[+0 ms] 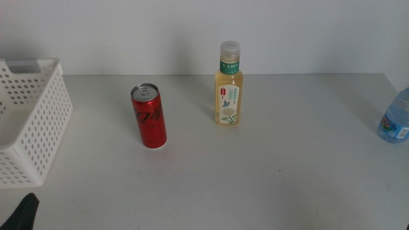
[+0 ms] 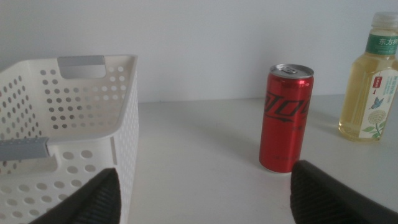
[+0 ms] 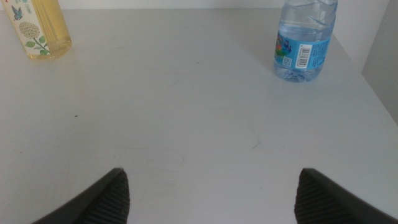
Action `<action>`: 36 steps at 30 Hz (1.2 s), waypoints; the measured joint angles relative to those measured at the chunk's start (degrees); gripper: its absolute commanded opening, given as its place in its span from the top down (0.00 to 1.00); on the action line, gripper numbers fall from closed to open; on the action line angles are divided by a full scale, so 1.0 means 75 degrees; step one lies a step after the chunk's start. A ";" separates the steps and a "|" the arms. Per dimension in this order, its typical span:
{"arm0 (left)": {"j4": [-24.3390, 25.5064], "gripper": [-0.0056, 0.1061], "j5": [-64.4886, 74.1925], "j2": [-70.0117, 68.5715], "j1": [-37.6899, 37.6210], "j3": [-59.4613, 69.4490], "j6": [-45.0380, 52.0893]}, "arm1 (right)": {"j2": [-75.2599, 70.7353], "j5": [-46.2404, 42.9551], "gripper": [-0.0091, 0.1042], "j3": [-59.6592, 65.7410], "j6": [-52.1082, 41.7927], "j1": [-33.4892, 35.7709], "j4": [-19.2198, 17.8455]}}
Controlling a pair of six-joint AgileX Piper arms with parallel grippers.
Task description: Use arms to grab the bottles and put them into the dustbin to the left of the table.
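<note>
standing upright on table (image 1: 268, 185): cola can (image 1: 149, 117), tea bottle (image 1: 229, 86), water bottle (image 1: 395, 118); dustbin (image 1: 29, 121) left. left gripper (image 2: 205, 196) and right gripper (image 3: 208, 199) jaws wide apart, empty.

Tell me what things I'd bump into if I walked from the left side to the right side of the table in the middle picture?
White dustbin → red cola can → yellow tea bottle → water bottle, partly cut off at the right edge. The left gripper peeks in at the bottom left corner.
</note>
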 measured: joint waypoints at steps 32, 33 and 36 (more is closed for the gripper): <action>0.0100 0.11 -0.7067 0.7240 -0.1595 -0.0008 0.0096 | 0.0000 0.0000 0.31 0.0000 -0.0015 0.0000 0.0000; 0.0100 0.11 -0.7140 0.7287 -0.1595 -0.0008 0.0107 | 0.0000 0.0000 0.31 0.0000 -0.0015 0.0000 0.0000; 0.0100 0.11 -0.7260 0.7323 -0.1595 -0.0008 0.0113 | 0.0000 0.0000 0.31 0.0000 -0.0015 0.0000 0.0000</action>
